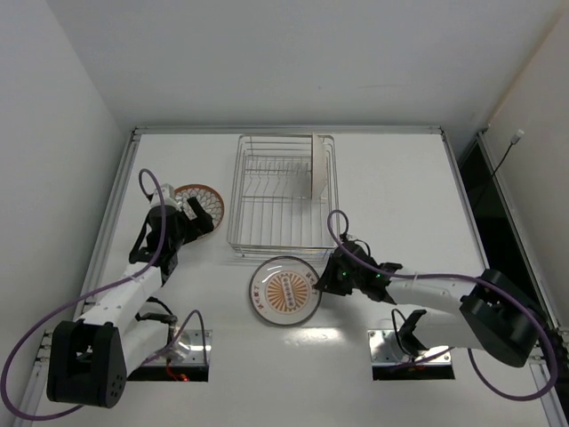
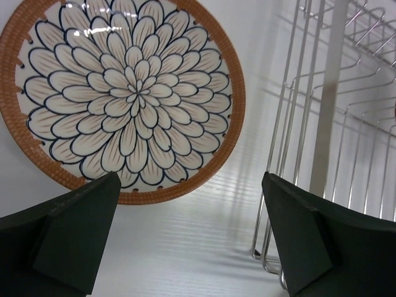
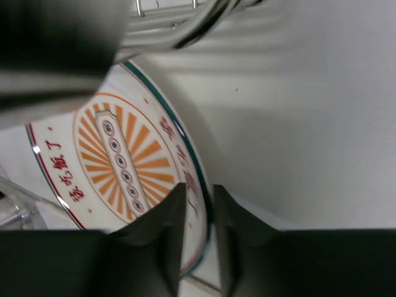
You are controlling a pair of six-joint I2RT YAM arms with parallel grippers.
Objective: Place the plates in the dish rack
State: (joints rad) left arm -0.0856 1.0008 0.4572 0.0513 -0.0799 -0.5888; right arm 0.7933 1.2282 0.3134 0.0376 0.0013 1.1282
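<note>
The right gripper (image 3: 198,210) pinches the rim of the large white, orange-centred round plate (image 3: 117,154). The left gripper (image 2: 192,238) hangs spread by the orange-rimmed flower-patterned plate (image 2: 127,93), near the silver wire dish rack (image 1: 276,213).

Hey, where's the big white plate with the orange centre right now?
In the top view the large plate is just in front of the near edge of the dish rack, with the right gripper clamped on its right rim.

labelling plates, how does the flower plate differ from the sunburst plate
The flower plate has navy-outlined white petals, an orange-brown rim; the sunburst plate has orange rays. The flower plate lies free by the open left tool; the right tool pinches the sunburst plate's rim. Both are round, outside the dish rack.
</note>
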